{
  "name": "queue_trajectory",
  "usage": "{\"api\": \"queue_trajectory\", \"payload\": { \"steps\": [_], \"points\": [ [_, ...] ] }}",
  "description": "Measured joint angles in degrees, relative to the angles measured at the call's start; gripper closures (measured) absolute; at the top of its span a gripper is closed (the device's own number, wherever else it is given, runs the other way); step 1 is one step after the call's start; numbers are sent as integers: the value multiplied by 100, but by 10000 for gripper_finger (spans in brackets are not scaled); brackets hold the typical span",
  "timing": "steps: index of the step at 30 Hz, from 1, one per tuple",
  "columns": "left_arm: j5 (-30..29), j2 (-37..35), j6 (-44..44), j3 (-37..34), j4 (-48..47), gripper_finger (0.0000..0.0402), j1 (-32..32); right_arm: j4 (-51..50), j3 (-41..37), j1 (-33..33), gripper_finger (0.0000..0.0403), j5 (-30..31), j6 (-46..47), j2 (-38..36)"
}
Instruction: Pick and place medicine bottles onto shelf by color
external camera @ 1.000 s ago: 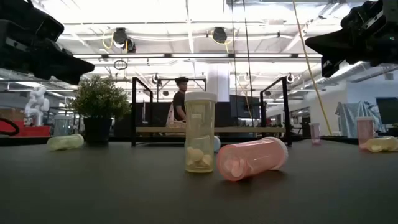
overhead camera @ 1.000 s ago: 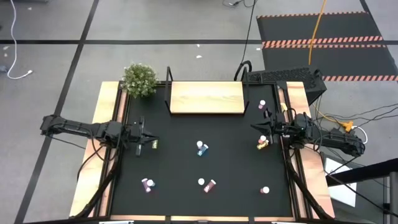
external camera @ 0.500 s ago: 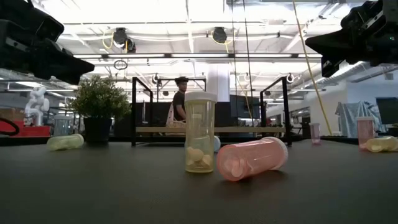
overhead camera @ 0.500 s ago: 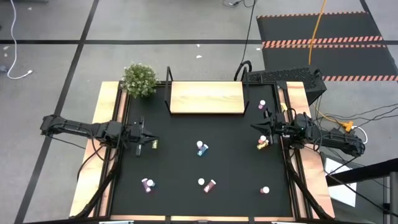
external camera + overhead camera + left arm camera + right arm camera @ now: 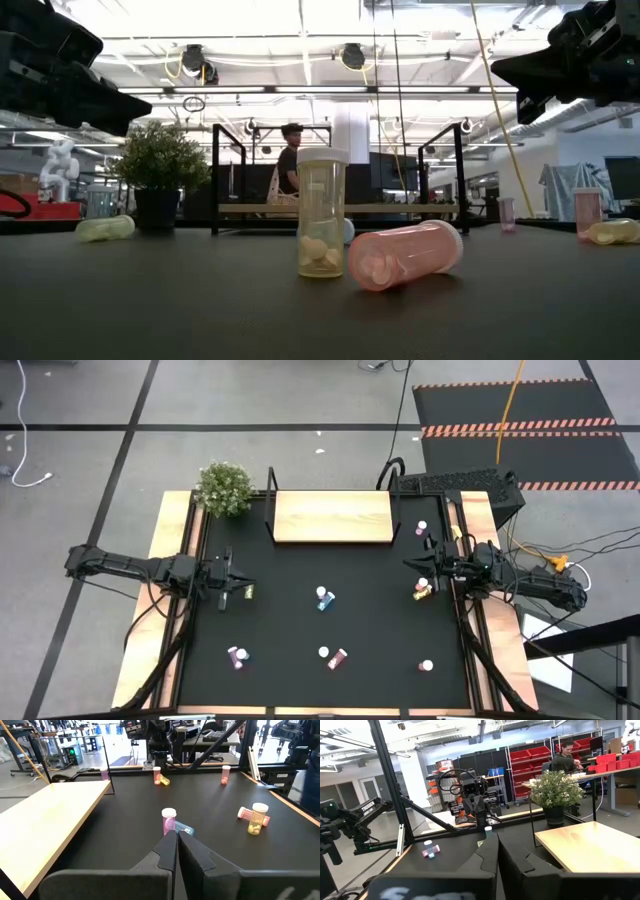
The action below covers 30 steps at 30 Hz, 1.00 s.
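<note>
1. Left gripper [image 5: 177, 838]: fingers pressed together, holding nothing, hovering at the table's left side.
2. Right gripper [image 5: 497, 841]: fingers pressed together, empty, at the table's right side.
3. Medicine bottles: scattered on the black table [image 5: 290, 620]; a yellow bottle [image 5: 321, 212] stands upright just beside a pink bottle [image 5: 405, 256] lying on its side.
4. Shelf [image 5: 332, 517]: bare wooden board at the table's far edge, with a plant [image 5: 224, 487] to its left.

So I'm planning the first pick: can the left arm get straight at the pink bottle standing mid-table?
Probably yes. The left gripper, fingers shut, points at the pink bottle across bare table; only a blue bottle lies beside it.
</note>
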Motion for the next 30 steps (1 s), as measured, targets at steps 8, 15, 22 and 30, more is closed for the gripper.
{"api": "queue_trajectory", "payload": {
  "steps": [8, 15, 22, 30],
  "points": [
    [0, 0, 0, 0, -1, 380, 0, -2, 1, 0, 401, -1, 1, 2],
    [2, 0, -2, 0, -1, 380, -1, 611, -1, 0, 401, 16, 585, 1],
    [0, 2, 0, 0, 8, 380, -1, 453, -1, 0, 401, 2231, 2488, 113],
    [0, 2, -2, 0, 38, 380, -1, 407, -1, 3, 401, 2497, 4329, 529]
  ]
}}
